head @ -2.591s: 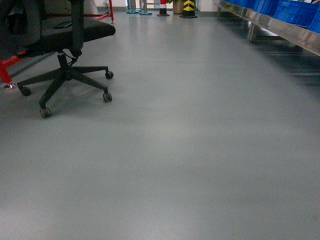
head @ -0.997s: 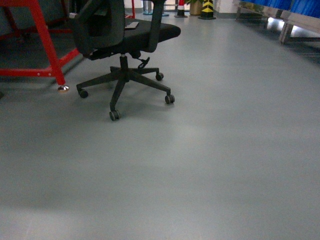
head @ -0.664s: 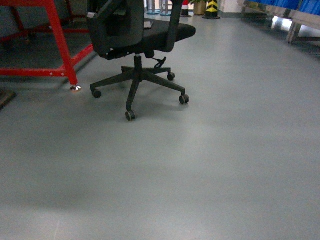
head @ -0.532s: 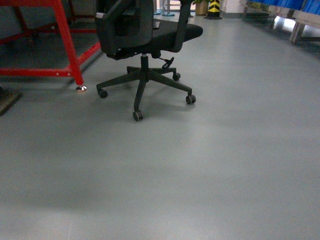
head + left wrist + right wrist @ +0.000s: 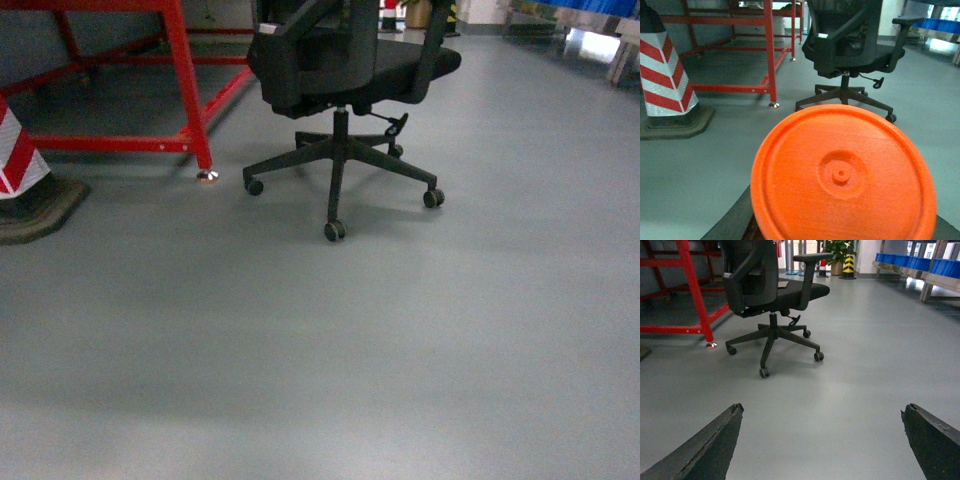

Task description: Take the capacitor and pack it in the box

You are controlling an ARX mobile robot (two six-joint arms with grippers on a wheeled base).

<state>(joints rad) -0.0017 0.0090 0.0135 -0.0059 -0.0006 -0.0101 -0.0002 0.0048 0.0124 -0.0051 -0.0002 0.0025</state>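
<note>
A large round orange capacitor with a small nub at its centre fills the lower half of the left wrist view, held above the grey floor. My left gripper is shut on it; only dark fingers show at its lower left and right edges, the rest hidden behind the capacitor. My right gripper stands open over bare floor, its two dark fingertips wide apart with nothing between them. The box is out of view. Neither gripper shows in the head view.
A black office chair on castors stands ahead. A red metal frame is to its left, and a red-and-white striped cone on a dark base at the far left. Blue bins line a shelf at the far right.
The head view has swung left: the chair has slid rightward in the frame, the red frame has come further in, and the striped cone has appeared at the left edge.
</note>
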